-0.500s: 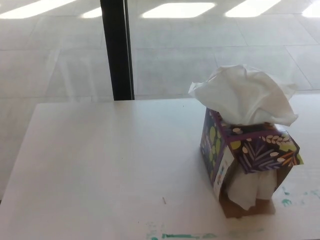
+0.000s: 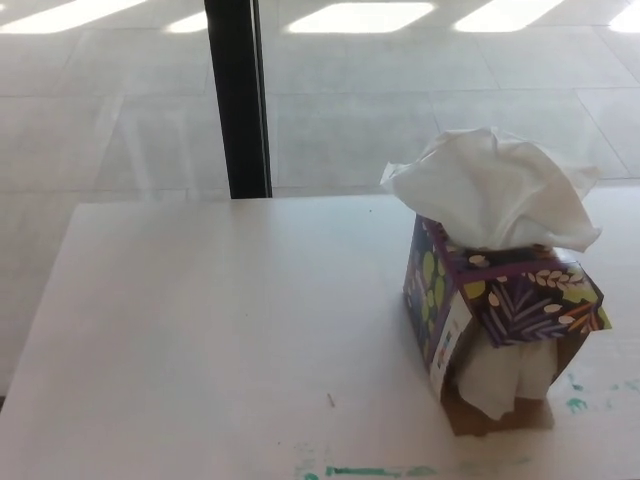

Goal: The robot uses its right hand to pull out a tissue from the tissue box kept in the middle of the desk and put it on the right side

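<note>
Head view: you have no hand in the picture, left or right, so you cannot tell whether the fingers are apart or together. The box point(image 2: 500, 315) stands on the tabletop point(image 2: 200, 330), toward the right of the view, its flowered purple top turned a little askew. The tissue point(image 2: 490, 190) billows up out of the top opening in a big crumpled plume, untouched. More white paper shows at the torn lower front of the box. Green marks streak the tabletop near the front edge.

By the look of it, the pull has not begun; you are at the reach. Bring your right hand in from the right, close on the plume high up, draw upward, then set it down right of the box, where little tabletop shows.
</note>
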`<state>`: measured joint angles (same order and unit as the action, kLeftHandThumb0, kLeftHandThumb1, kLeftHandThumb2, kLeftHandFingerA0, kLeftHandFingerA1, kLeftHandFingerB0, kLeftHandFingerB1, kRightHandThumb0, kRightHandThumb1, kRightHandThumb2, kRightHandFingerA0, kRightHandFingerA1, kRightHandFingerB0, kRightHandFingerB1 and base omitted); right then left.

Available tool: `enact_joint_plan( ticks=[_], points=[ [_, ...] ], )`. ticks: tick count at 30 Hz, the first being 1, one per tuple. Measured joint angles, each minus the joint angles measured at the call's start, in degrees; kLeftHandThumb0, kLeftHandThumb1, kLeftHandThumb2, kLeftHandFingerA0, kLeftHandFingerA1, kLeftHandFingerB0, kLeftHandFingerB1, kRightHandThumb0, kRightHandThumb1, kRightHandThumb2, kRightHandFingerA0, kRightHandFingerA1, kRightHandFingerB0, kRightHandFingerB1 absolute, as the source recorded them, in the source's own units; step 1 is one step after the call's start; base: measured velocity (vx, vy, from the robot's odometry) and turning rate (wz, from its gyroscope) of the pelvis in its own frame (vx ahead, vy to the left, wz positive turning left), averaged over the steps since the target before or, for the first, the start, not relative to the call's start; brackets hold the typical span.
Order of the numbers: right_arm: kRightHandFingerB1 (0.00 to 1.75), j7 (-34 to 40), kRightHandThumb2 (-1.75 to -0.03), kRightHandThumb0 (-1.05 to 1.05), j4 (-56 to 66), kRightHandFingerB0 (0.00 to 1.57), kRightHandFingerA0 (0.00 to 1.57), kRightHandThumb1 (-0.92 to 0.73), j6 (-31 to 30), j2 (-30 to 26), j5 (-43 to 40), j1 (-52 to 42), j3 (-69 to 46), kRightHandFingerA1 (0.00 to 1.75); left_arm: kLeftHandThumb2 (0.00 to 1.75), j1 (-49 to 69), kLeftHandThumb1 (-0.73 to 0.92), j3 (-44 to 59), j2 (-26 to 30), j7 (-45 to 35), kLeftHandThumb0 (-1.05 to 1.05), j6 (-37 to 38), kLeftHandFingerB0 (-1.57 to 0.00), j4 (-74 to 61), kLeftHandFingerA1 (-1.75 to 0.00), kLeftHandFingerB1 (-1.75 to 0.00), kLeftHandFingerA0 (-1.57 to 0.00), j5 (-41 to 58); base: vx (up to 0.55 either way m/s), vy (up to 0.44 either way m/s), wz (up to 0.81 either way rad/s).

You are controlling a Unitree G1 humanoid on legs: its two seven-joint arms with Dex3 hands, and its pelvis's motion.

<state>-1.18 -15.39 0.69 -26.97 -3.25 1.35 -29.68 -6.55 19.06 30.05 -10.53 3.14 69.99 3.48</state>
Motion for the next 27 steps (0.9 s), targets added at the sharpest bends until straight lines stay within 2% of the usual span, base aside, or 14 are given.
enact_joint_plan(
  ticks=[3,5,6,8,9,10,11,14,17,18,20,21,22,27],
  points=[
    [0.49,0.0,-0.86,-0.57,4.1,0.27,0.55,-0.53,-1.8,-2.1,0.7,6.3,1.9,0.74,1.12,-0.1,0.74,0.1,0.0,-0.1,-0.76,0.0,-0.4,0.0,-0.68,-0.57,-0.68,0.1,0.0,0.0,0.0],
    [0.36,0.0,-0.6,-0.54,6.1,0.32,0.54,-0.66,-3.1,-3.3,1.1,10.9,3.4,0.7,1.13,-0.1,0.75,0.1,0.0,-0.1,-0.77,0.0,-0.41,0.0,-0.69,-0.58,-0.69,0.1,0.0,0.0,0.0],
    [0.49,-0.1,-0.88,-0.61,6.9,0.27,0.54,-0.54,-3.9,-4.0,1.3,13.6,4.5,0.73,0.73,-0.1,0.92,0.0,0.0,-0.1,-0.8,0.0,-0.43,0.0,-0.6,-0.47,-0.72,0.1,0.0,0.0,0.0],
    [0.35,-0.3,-0.6,-0.63,7.6,0.33,0.66,-0.66,-4.8,-4.9,1.8,17.5,6.3,0.72,0.74,-0.1,0.92,0.0,0.0,-0.1,-0.8,0.0,-0.41,0.0,-0.59,-0.47,-0.69,0.0,0.0,0.0,0.0],
    [0.48,-0.4,-0.89,-0.66,7.7,0.28,0.63,-0.53,-5.2,-5.3,2.0,19.7,7.3,0.74,0.73,-0.1,0.92,0.0,0.0,-0.1,-0.81,0.0,-0.41,0.0,-0.59,-0.46,-0.68,0.0,0.0,0.0,0.0],
    [0.48,-0.5,-0.89,-0.66,7.8,0.28,0.63,-0.53,-5.7,-5.5,2.3,21.8,8.4,0.74,0.73,-0.1,0.92,0.0,0.0,-0.1,-0.81,0.0,-0.41,0.0,-0.59,-0.46,-0.68,0.1,0.0,0.0,0.0],
    [0.31,-0.7,-0.6,-0.64,7.9,0.29,0.55,-0.66,-6.3,-5.7,2.7,24.3,9.9,0.61,0.71,-0.1,0.92,0.1,0.0,-0.1,-0.79,0.0,-0.44,0.0,-0.58,-0.47,-0.7,0.1,0.0,0.0,0.0],
    [0.43,-1.6,-0.88,-0.7,7.9,0.18,0.4,-0.55,-8.2,-6.4,3.7,30.6,14.3,0.62,0.72,-0.1,0.92,0.1,0.0,-0.2,-0.8,0.0,-0.42,0.0,-0.6,-0.46,-0.7,0.1,0.0,0.0,0.0],
    [0.27,-3.5,-0.6,-0.69,7.4,0.18,0.16,-0.67,-10.1,-7.1,5.3,37.1,20.3,0.48,0.73,0.1,0.92,0.1,0.0,-0.4,-0.82,0.0,-0.42,0.1,-0.58,-0.46,-0.69,0.1,0.0,0.0,0.0],
    [0.42,-4.0,-0.89,-0.76,6.8,0.07,0.05,-0.53,-10.5,-7.1,5.7,38.9,22.0,0.49,0.7,0.1,0.92,0.1,0.0,-0.5,-0.84,0.0,-0.44,0.1,-0.61,-0.48,-0.7,0.1,0.0,0.0,0.0],
    [0.38,-5.6,-0.91,-0.78,5.0,0.08,0.03,-0.53,-11.4,-7.2,6.9,43.0,26.4,0.45,0.7,0.3,0.92,0.2,0.0,-0.5,-0.82,0.0,-0.44,0.2,-0.63,-0.49,-0.71,0.1,0.0,0.0,0.0],
    [0.3,-6.2,-0.61,-0.79,3.7,0.12,0.03,-0.7,-11.7,-7.1,7.6,45.0,28.5,0.44,0.7,0.3,0.92,0.3,0.0,-0.6,-0.83,0.0,-0.43,0.2,-0.62,-0.48,-0.7,0.1,0.0,0.0,0.0],
    [0.3,-7.0,-0.98,-0.9,2.0,0.11,0.03,-0.61,-12.1,-7.1,8.4,47.3,30.9,0.34,0.69,0.4,0.92,0.4,0.0,-0.6,-0.82,0.0,-0.43,0.2,-0.62,-0.47,-0.71,0.2,0.0,0.0,0.0],
    [0.08,-10.9,-1.13,-1.0,-5.9,0.11,0.01,-0.77,-12.8,-7.1,11.8,54.7,39.7,0.17,0.72,1.0,0.92,1.1,0.0,-0.9,-0.83,0.0,-0.45,0.1,-0.61,-0.47,-0.69,0.4,0.0,0.0,0.0]
  ],
)
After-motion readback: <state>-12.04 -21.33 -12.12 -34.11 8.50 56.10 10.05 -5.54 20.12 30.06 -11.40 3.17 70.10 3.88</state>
